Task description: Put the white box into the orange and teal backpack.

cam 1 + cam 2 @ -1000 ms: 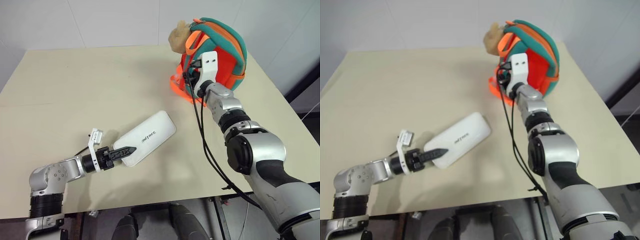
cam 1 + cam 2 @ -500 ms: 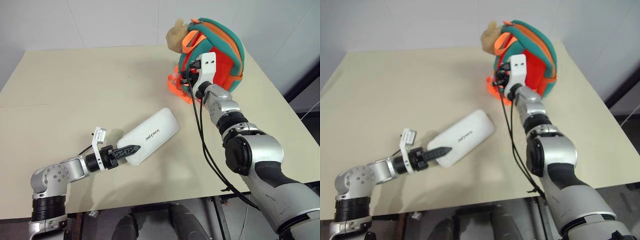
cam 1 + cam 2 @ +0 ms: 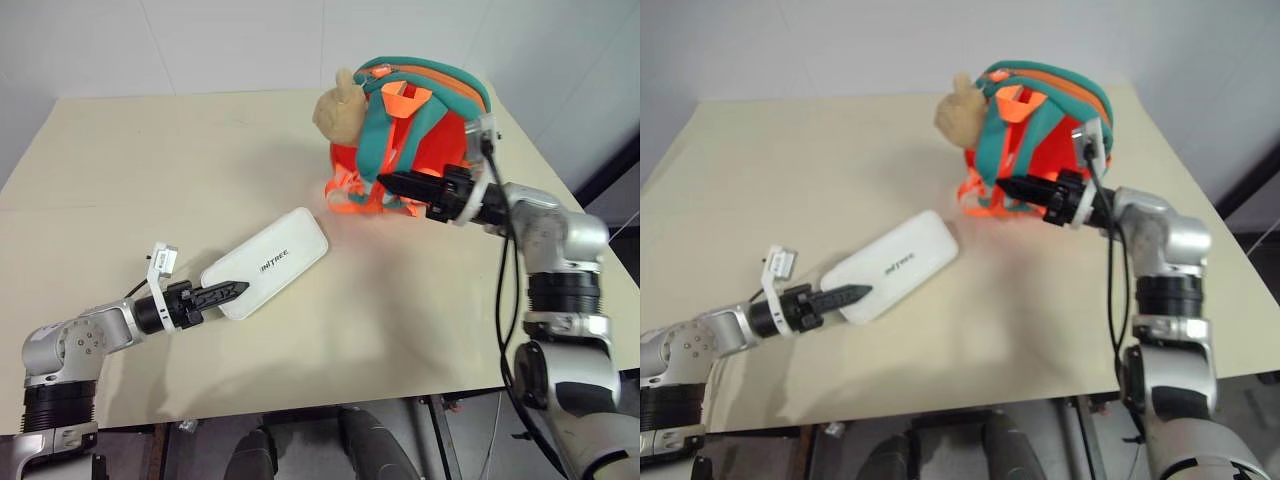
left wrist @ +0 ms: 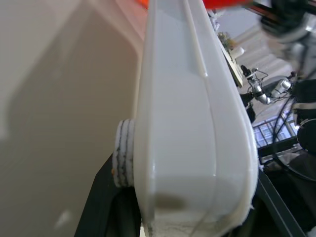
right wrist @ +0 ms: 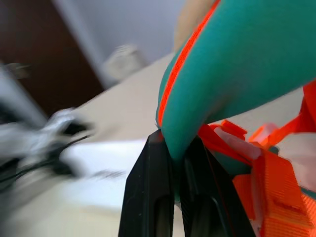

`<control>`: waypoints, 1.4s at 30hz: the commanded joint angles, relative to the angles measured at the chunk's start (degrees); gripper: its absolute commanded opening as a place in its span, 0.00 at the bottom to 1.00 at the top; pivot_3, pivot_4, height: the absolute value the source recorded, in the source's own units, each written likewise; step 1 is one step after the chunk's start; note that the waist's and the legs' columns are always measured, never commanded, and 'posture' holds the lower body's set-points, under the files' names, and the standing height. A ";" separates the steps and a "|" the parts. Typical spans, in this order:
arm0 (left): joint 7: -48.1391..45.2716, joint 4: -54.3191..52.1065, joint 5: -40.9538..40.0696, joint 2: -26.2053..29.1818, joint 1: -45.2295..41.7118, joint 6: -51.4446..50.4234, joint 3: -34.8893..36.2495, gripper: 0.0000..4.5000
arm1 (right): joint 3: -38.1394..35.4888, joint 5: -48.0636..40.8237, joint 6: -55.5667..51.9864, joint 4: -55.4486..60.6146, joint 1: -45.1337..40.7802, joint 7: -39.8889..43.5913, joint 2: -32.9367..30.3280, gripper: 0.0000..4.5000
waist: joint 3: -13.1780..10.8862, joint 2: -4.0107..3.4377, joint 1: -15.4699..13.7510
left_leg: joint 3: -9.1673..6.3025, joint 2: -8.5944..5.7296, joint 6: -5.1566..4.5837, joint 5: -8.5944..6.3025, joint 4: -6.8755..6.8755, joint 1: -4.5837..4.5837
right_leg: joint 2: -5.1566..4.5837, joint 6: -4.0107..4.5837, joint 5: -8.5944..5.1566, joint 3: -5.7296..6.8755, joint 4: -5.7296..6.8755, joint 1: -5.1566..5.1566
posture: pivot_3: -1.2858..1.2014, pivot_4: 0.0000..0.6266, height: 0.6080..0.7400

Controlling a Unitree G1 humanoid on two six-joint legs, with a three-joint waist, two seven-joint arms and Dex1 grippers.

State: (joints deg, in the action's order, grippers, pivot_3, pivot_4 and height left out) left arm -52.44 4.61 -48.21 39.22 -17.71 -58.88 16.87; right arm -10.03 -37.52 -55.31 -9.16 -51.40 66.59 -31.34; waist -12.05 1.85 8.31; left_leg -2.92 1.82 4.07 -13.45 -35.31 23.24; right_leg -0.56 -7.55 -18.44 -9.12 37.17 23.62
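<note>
The white box [image 3: 265,275] is held slanted just above the table with dark lettering on its face. My left gripper [image 3: 226,292] is shut on its near end, and in the left wrist view the box's edge [image 4: 182,123] sits between the jaws against a round pad [image 4: 123,160]. The orange and teal backpack [image 3: 430,140] stands at the far right with its straps facing me and a tan plush ball [image 3: 335,112] on its left. My right gripper [image 3: 385,181] points left at the backpack's lower front, shut on a teal shoulder strap [image 5: 237,74].
The beige table [image 3: 150,170] stretches wide to the left of the backpack, with a white wall behind it. The table's right edge runs close behind the backpack. A black cable [image 3: 503,300] hangs along my right forearm.
My right arm pulled back and swung its gripper to point left, and the gripper shut on the teal strap; the backpack turned but stayed in about the same place. The left gripper carried the box slightly left.
</note>
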 commanded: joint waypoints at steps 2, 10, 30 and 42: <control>-4.48 0.79 0.15 2.23 0.91 4.91 2.94 0.32 | -3.20 -16.34 -17.03 12.73 0.87 3.43 -6.35 0.00 | 0.00 0.00 -0.58 | -0.02 0.00 0.00 0.00 0.01 0.01 | -0.01 0.03 -0.02 0.04 -0.04 0.00 | 0.52 0.24 1.00; -6.70 -2.28 -0.56 2.66 5.93 6.56 4.96 0.32 | -5.73 -35.70 -35.28 20.92 6.49 4.79 -15.97 0.00 | 0.00 0.02 -2.75 | 0.04 -0.01 -0.08 -0.06 0.07 0.12 | -0.07 0.04 -0.06 0.04 -0.30 0.03 | 0.52 0.24 1.00; -8.29 -15.18 -7.42 1.05 14.66 11.89 14.45 0.32 | 18.72 -13.61 -9.55 4.49 7.77 25.91 -34.50 0.00 | -0.01 0.07 -3.52 | 0.30 0.00 -0.10 -0.16 -0.03 0.06 | -0.09 0.05 -0.19 -0.07 -0.38 0.03 | 0.52 0.24 1.00; -6.92 -20.74 -15.53 5.15 12.91 10.46 18.84 0.32 | 19.78 -9.38 -4.99 0.79 7.25 25.85 -31.66 0.00 | -0.01 0.07 -3.43 | 0.29 0.02 -0.10 -0.16 -0.07 0.05 | -0.05 0.05 -0.19 -0.07 -0.32 0.03 | 0.52 0.24 1.00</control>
State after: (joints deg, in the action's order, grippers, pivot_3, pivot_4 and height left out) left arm -59.31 -13.49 -60.93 43.51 -4.20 -48.23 33.84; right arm 10.95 -47.44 -61.29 -8.19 -43.44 88.67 -63.06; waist -12.06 1.92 4.88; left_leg -2.63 1.84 3.97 -13.61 -35.38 23.29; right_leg -0.62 -7.50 -18.64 -9.19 36.86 23.65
